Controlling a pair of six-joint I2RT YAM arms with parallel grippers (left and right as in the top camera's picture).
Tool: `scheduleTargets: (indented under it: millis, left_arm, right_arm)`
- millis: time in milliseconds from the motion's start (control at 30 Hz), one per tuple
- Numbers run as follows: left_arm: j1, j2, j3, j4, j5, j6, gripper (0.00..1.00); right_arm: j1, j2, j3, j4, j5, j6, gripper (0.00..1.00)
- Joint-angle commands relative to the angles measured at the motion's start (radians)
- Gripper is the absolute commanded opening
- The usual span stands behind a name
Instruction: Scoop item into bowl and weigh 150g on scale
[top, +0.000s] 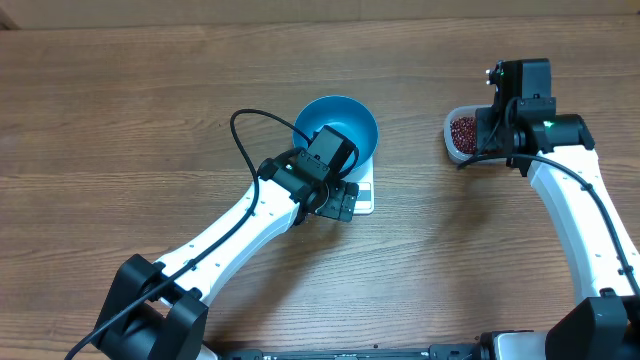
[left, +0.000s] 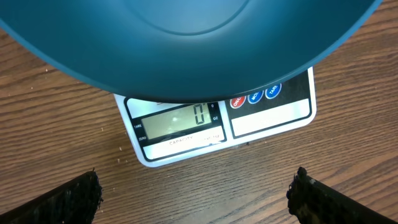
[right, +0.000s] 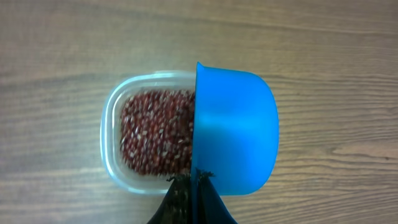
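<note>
- Wooden table (top: 120, 100): all items borne on it.
- Blue bowl (top: 352, 118): seated on scale, centre of overhead frame.
- Kitchen scale (left: 270, 118): white, largely covered by bowl; 0 shown on display.
- Left gripper (left: 196, 202): jaws spread wide, nothing held; positioned near scale's display edge.
- Clear plastic tub (right: 111, 146): upper right of overhead frame, well apart from bowl.
- Blue scoop (right: 233, 130): clamped by right gripper (right: 193, 198), jaws closed tight on it; tub's right part covered in wrist view.
- Red-brown beans (right: 152, 134): heaped inside tub.
</note>
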Motion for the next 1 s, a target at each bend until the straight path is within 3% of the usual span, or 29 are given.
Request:
scheduleTargets:
  millis: [0,167,533,833,967]
  left_arm:
    - [0.005,0.004,-0.005,0.000,-0.013,-0.003,0.99]
    - [0.005,0.004,-0.005,0.000,-0.013,-0.003,0.99]
    - [0.005,0.004,-0.005,0.000,-0.013,-0.003,0.99]
    - [0.005,0.004,-0.005,0.000,-0.013,-0.003,1.00]
    - [0.005,0.004,-0.005,0.000,-0.013,-0.003,0.99]
  right_arm:
    - [0.002,-0.001,0.024,-0.015,-0.026,-0.071,0.04]
    - [0.002,0.046,0.024,-0.057,-0.013,-0.181,0.04]
    - [0.002,0.195,0.024,-0.039,0.068,-0.187,0.04]
    - [0.002,0.274,0.024,-0.031,-0.240,-0.119,0.04]
    - [0.002,0.274,0.024,-0.018,-0.263,-0.049,0.04]
